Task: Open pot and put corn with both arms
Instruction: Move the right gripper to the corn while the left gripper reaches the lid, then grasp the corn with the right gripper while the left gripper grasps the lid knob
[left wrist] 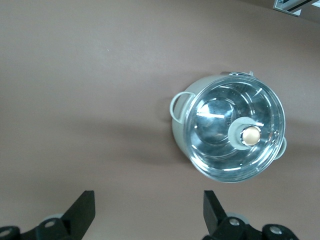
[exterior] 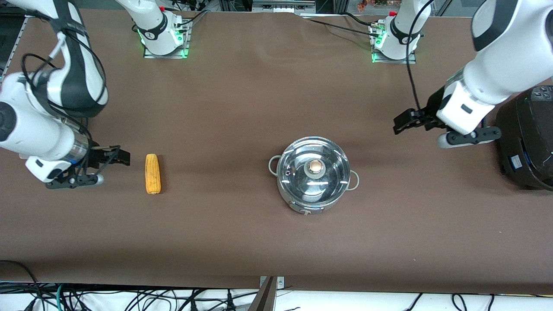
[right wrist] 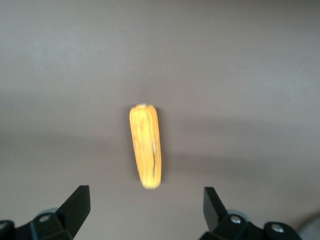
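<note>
Slim yellow-orange corn cob (exterior: 152, 174) flat on brown counter (exterior: 259, 242), just beside open, empty right pincer (exterior: 117, 157). Shiny lidded steel pot (exterior: 313, 174) mid-counter, well apart from open, empty left pincer (exterior: 403, 122).

front: high, faces robots | left wrist: over pot (left wrist: 230, 132) | right wrist: over corn (right wrist: 146, 145)

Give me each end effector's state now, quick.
Left end effector: open, empty, above the table beside the pot.
Right end effector: open, empty, beside the corn.
</note>
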Available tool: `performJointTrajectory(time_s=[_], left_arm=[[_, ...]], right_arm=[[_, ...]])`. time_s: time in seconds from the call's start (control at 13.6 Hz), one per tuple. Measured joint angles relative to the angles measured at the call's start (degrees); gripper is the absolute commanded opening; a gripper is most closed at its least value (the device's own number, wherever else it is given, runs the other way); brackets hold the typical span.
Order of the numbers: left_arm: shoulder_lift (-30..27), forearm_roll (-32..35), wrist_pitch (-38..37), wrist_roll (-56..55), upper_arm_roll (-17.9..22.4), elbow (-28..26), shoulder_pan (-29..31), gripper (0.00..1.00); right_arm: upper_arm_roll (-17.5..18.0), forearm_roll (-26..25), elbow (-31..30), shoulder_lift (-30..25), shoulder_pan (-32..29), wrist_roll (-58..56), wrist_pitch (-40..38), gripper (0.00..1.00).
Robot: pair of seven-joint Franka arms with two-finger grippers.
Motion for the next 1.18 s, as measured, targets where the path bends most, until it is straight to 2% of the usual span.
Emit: performJointTrajectory(time_s=[0.22,0.37,0.66,0.88,1.18], left_arm=[[2.55,-0.02,1.2,-6.98,-0.07,1.57,-3.34,0.97],[4.1,-0.05,1.33,-12.95,-0.23,2.85,-5.77,0.99],[11.22,1.01,3.87,-24.11,-0.53,7.4,-13.71,0.99],[17.21,2.09,9.26,-25.45,0.07,9.06,-16.88,1.0],[22.34,4.46,13.82,-25.12,1.02,9.82,-18.62,1.0]], right_arm=[[0.12,0.01,-10.46,1.08,0.53,0.02,14.43,1.0],[0.14,0.01,-15.07,1.31,0.89,0.05,19.17,1.0],[0.12,0.01,-19.32,1.34,0.89,0.05,24.53,1.0],[0.11,-0.02,-22.89,1.96,0.89,-0.41,30.28,1.0],[-0.06,-0.02,-23.66,4.84,0.77,-3.17,36.25,1.0]])
